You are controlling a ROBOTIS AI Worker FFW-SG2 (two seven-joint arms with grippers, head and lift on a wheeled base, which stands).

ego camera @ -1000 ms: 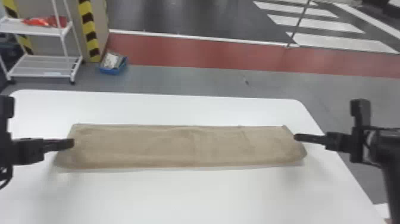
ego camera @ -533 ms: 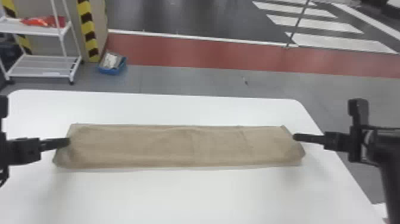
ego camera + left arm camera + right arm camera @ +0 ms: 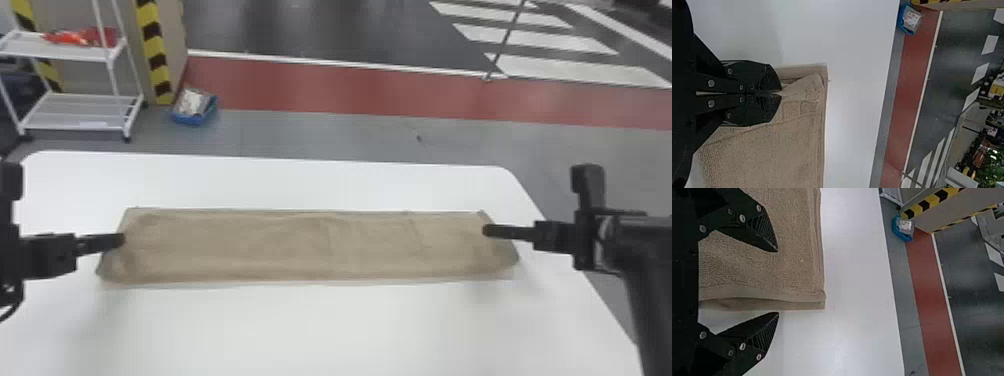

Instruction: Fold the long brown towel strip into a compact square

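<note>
A grey floor (image 3: pixel 300 135) with a red band (image 3: pixel 350 90) lies beyond the white table (image 3: pixel 320 330). On the table the brown towel (image 3: pixel 280 250) is laid in a long strip running left to right, its layered edges showing at the right end. The right gripper (image 3: pixel 489 230) is spread wide at that end, one finger over the cloth, the other past its edge. The left gripper (image 3: pixel 120 240) is closed on a pinch of towel at the left end.
</note>
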